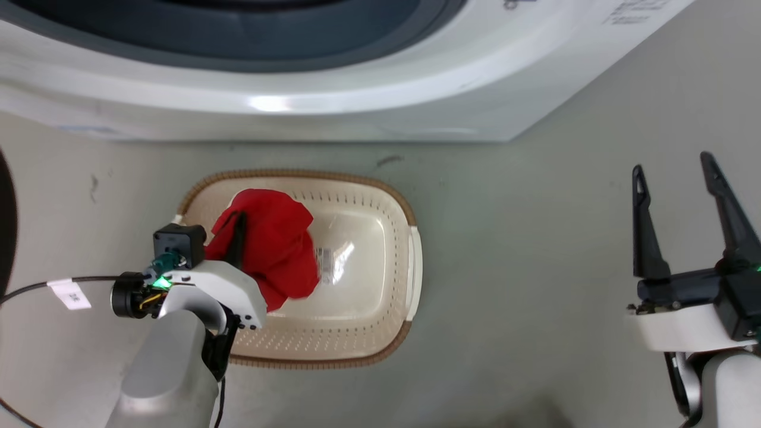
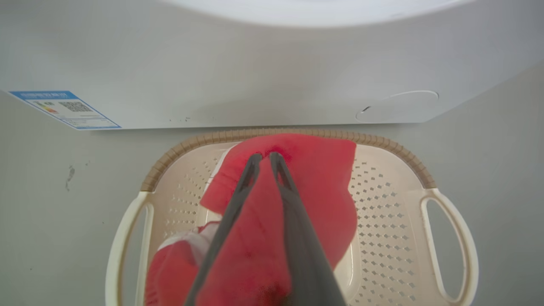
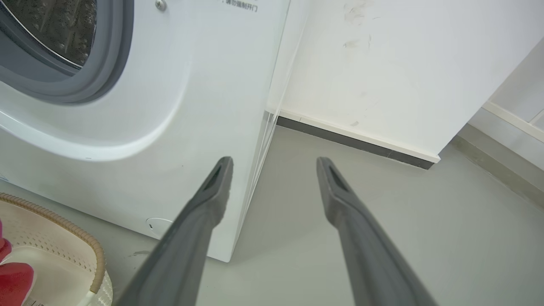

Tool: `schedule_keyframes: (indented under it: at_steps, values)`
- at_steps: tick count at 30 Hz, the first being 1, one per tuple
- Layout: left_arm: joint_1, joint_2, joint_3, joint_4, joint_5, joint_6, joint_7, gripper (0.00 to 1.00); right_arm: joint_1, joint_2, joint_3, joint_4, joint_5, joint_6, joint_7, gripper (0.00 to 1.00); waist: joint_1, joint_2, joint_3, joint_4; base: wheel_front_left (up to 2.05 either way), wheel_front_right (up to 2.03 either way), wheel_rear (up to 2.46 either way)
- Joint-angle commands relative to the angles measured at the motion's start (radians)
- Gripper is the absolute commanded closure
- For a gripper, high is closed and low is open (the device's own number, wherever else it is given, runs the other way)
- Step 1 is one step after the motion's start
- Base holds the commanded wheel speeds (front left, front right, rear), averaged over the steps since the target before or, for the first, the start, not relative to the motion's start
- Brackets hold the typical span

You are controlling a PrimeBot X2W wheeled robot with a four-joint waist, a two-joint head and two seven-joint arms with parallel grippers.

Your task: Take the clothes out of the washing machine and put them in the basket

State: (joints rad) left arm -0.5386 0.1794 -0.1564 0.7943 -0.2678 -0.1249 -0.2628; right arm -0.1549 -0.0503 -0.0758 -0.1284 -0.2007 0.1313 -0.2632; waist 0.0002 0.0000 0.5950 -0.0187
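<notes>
Bare grey floor runs up to the white washing machine, with the basket just in front of it. The left gripper, fingers nearly together, pinches a red garment inside the basket. The right gripper hangs spread, well apart.

Grey floor, white wall, dark skirting

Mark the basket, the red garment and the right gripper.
basket (image 1: 309, 175), head view, brown far rim.
red garment (image 1: 279, 244), head view, middle of the cloth.
right gripper (image 1: 672, 163), head view, gap between its open jaws.
</notes>
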Motion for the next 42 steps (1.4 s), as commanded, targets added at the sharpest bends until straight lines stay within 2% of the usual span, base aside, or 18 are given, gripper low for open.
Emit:
schedule_keyframes:
  at_steps: [1, 12, 22, 23, 24, 31, 34, 42]
  values:
    - [-0.023, -0.002, 0.006, 0.019, 0.003, -0.003, -0.003, 1.0, -0.019, 0.0, -0.003, -0.012, -0.006, -0.001, -0.002, 0.0, -0.0002, 0.0, 0.065, -0.005, 0.0, 0.0, 0.0]
    - [-0.136, -0.027, 0.05, 0.189, 0.037, -0.003, -0.003, 1.0, -0.034, 0.0, -0.025, -0.078, -0.017, -0.001, -0.002, 0.0, -0.0002, 0.0, 0.19, -0.018, 0.0, 0.0, 0.0]
    - [-0.163, -0.043, 0.055, 0.273, 0.076, 0.008, -0.003, 1.0, -0.028, 0.0, -0.014, -0.086, -0.025, -0.001, -0.002, 0.0, -0.0002, 0.0, 0.215, -0.015, 0.0, 0.0, 0.0]
    - [-0.163, -0.042, 0.057, 0.279, 0.077, 0.009, -0.003, 0.65, -0.029, 0.0, -0.014, -0.083, -0.024, -0.001, -0.002, 0.0, -0.0002, 0.0, 0.211, -0.016, 0.0, 0.0, 0.0]
    - [-0.161, -0.039, 0.059, 0.281, 0.08, 0.011, -0.003, 0.0, -0.029, 0.0, -0.013, -0.079, -0.022, -0.001, -0.002, 0.0, -0.0002, 0.0, 0.206, -0.017, 0.0, 0.0, 0.0]
    - [-0.109, -0.027, 0.077, 0.272, 0.088, 0.015, -0.003, 0.0, -0.031, 0.0, 0.002, -0.04, -0.005, -0.001, -0.002, 0.0, -0.0002, 0.0, 0.122, -0.03, 0.0, 0.0, 0.0]
    - [-0.069, -0.018, 0.086, 0.245, 0.087, 0.01, -0.003, 0.0, -0.033, 0.0, 0.009, -0.009, 0.004, -0.001, -0.002, 0.0, -0.0002, 0.0, 0.055, -0.04, 0.0, 0.0, 0.0]
    - [0.053, -0.011, 0.1, 0.074, 0.083, -0.003, -0.003, 0.0, 0.01, 0.0, 0.0, 0.06, 0.036, -0.001, -0.002, 0.0, -0.0002, 0.0, -0.131, -0.046, 0.0, 0.0, 0.0]
